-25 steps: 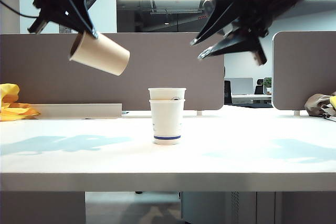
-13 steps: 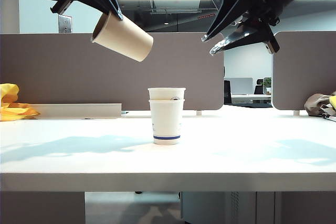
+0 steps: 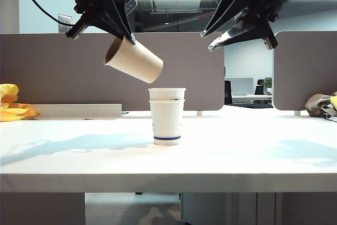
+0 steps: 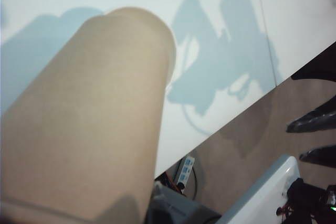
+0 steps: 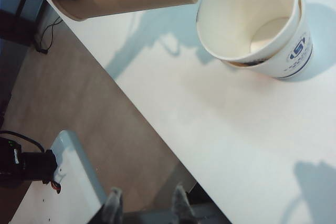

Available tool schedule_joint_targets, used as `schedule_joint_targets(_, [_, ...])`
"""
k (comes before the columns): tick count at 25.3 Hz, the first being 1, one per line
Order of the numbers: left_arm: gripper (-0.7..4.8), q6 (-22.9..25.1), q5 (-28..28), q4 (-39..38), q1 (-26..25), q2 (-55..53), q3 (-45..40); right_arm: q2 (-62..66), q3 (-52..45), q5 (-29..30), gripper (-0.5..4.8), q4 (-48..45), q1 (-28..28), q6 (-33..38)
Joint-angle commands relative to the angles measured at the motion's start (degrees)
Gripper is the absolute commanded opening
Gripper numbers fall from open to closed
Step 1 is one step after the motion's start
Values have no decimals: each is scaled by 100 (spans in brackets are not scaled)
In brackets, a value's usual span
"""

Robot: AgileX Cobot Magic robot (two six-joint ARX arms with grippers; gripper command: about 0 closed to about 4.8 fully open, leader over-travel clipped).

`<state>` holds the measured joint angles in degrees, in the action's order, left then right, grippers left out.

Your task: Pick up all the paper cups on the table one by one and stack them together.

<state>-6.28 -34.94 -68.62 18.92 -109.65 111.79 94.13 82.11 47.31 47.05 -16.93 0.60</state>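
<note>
Left gripper (image 3: 125,33) clamps the brown cup (image 3: 134,59), which we see tilted, base aimed down-right toward the white cups (image 3: 167,115) just below it. Only our right wrist view looks inside that nested pair. Right gripper (image 3: 210,38) hangs spread, up and right of them.

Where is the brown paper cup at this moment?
In the exterior view, the brown paper cup hangs tilted in the air, left of centre, held at its rim by the left pincer, just above and left of the two stacked white cups.
</note>
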Motion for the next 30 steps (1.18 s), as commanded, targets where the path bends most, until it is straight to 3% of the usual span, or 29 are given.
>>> schedule_joint_targets(1, [-6,-251,-262,407,7,33,31,-20,28,13,127,-354,-4,103])
schedule_joint_targets(7, [-6,-426,-435,608,17,-35,31,212,28,17,127,-1821,-90,1104])
schedule_joint_targets(17, [-6,-426,-498,590,212,-59,31,568,28,-415,126,-3438,-136,1556])
schedule_joint_targets(30, [-6,-415,-529,634,328,-273,96,898,31,-214,126,-3574,-144,1792])
